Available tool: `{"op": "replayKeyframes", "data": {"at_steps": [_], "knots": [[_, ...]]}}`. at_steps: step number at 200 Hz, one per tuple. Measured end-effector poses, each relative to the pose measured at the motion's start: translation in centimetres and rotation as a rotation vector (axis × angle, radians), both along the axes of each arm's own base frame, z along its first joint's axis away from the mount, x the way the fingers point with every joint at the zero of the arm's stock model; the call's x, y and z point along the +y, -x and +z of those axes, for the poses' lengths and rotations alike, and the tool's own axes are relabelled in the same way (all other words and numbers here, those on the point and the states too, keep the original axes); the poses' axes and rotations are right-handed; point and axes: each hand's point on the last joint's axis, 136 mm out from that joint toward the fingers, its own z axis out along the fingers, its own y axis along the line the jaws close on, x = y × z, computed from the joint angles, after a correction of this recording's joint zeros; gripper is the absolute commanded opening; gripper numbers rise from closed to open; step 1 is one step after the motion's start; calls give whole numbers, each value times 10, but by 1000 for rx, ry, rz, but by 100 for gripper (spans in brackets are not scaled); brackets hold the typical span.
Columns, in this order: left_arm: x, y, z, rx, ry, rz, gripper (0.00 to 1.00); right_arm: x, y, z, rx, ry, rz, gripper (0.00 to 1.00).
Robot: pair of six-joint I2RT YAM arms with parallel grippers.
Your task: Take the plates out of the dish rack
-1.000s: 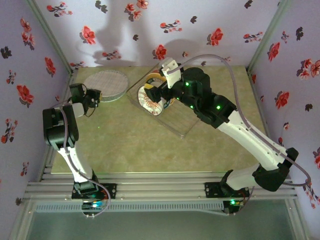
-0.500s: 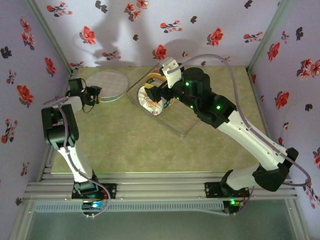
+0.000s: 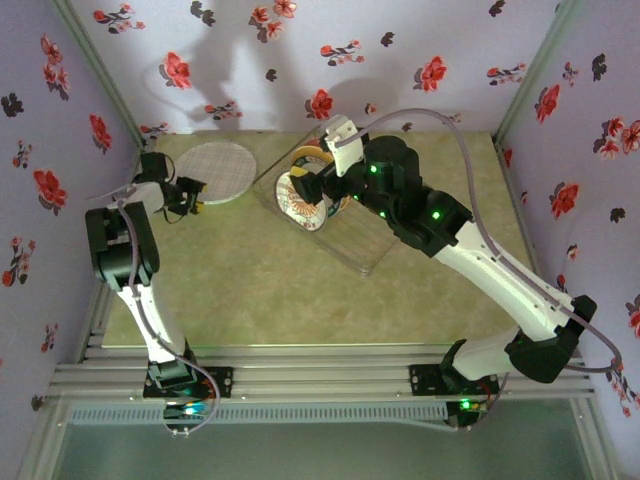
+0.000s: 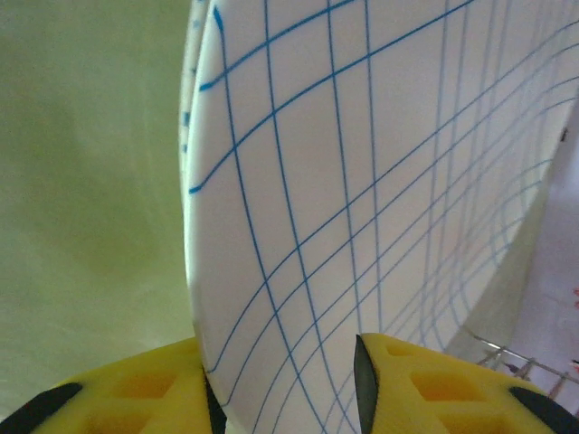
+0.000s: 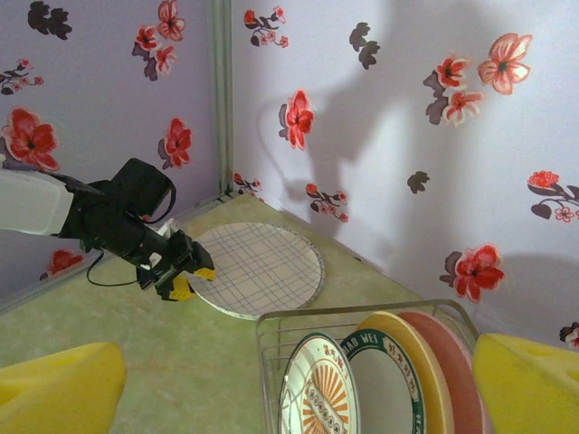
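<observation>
**Item 1, left tool** (image 4: 285, 391): jaws part-open astride the rim of the grid plate (image 3: 218, 170). You cannot tell whether either pad touches it, and nothing is lifted.

**Item 2, right tool** (image 5: 298, 384): jaws at full spread and empty, poised high above the plates standing in the rack.

**Item 3, bench** (image 3: 250, 285): green surface nearest you.

**Item 4, dish rack** (image 3: 352, 242): clear, set at an angle mid-bench, ribbed base showing on its near side.

**Item 5, rack contents:** four plates on edge at the far side, packed close. Nearest first: sunburst plate (image 5: 317, 393), green-rimmed plate (image 5: 387, 380), orange-tan plate (image 5: 422, 351), pink plate (image 5: 455, 348). All four are left to unload.

**Item 6, grid plate:** flat on the bench at the far-left corner, near the wall. Judged delivered.

**Hazards, as you should weigh them:**
- If you pull the left tool away at a slant, a jaw may catch the rim and drag or tip the grid plate.
- If you lower the right tool off-centre, its wide jaws may straddle two plates or knock the sunburst plate flat, because the plates stand so close together.
- The rack looks light, so a sideways tug on a wedged plate may slide it across the bench.
</observation>
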Motion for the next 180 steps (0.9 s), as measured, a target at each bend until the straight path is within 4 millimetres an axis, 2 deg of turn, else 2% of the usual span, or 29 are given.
{"op": "replayKeyframes", "data": {"at_steps": [45,91,121,148,180], "knots": [[4,-8,4,20,-27,-5,45,-1,-1,-1,5,-1,-7,99],[2,-9,11,26,-46,-30,58,-2,-2,-1,7,-1,-12,99],[3,-3,7,57,-61,-40,65,-10,-9,-4,12,10,-50,99],[1,4,11,73,-81,-49,66,-32,-25,-15,50,32,-147,99],[-6,21,44,26,-119,-52,66,-80,-51,-28,131,49,-329,95]]}}
